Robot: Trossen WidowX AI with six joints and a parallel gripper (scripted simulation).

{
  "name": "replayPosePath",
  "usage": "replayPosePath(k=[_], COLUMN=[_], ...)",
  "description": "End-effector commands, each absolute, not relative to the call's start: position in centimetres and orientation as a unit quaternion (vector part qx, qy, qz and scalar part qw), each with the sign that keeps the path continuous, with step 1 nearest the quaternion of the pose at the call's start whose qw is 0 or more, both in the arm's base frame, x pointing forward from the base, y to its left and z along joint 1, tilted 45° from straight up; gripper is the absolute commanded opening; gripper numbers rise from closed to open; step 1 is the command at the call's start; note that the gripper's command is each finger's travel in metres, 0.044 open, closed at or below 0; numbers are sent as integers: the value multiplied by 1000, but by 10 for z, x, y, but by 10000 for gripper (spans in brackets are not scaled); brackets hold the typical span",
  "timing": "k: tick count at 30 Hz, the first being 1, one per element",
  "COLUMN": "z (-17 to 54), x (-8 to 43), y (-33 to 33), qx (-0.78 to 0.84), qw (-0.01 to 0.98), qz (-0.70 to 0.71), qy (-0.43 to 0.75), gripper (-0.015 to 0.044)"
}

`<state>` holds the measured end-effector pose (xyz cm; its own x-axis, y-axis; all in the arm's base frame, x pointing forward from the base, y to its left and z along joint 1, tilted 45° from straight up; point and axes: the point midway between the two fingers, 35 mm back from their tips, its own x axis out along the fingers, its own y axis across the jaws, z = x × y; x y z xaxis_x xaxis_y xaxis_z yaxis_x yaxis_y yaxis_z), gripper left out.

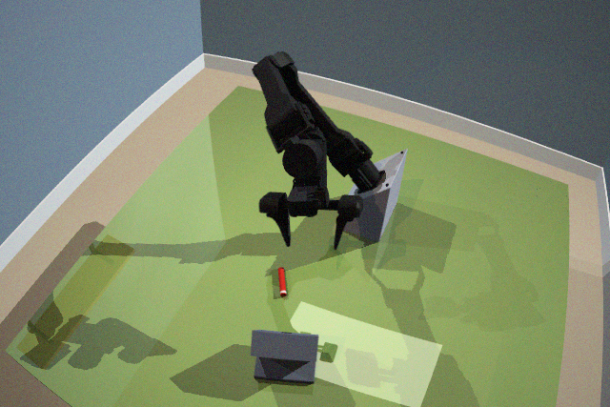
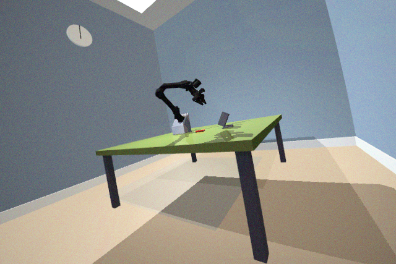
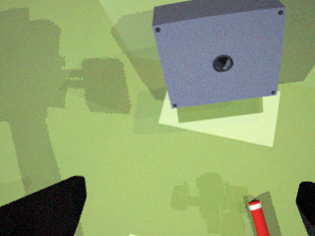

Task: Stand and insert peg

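Observation:
A red peg [image 1: 282,281] [image 2: 200,131] [image 3: 260,222] lies on its side on the green table [image 1: 162,284] [image 2: 140,147]. Its white band is at the end nearer the panel; its other end is cut off in the wrist view. The grey sloped panel [image 1: 284,344] [image 2: 223,119] [image 3: 192,64] shows one dark round hole [image 3: 222,63] in its face in the wrist view. My gripper [image 1: 312,247] [image 2: 203,104] [image 3: 191,189] is open and empty, high above the table. In the wrist view the peg lies below, nearer the right fingertip.
The arm's pale wedge-shaped base [image 1: 367,215] [image 2: 180,128] stands on the table behind the peg, on the far side from the panel. Shadows and a bright light patch [image 1: 414,357] [image 3: 246,130] fall on the table near the panel.

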<state>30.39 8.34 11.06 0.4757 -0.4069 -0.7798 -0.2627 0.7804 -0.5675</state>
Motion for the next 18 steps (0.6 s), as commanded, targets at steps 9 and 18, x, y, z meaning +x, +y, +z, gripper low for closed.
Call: replayPosePath(k=[9,18], z=[77,55], x=[318,312], y=[-6,-64], qx=[-413,-449], qw=[671,571], qz=[-83,-77], qy=[611,683], gripper=[440,440])
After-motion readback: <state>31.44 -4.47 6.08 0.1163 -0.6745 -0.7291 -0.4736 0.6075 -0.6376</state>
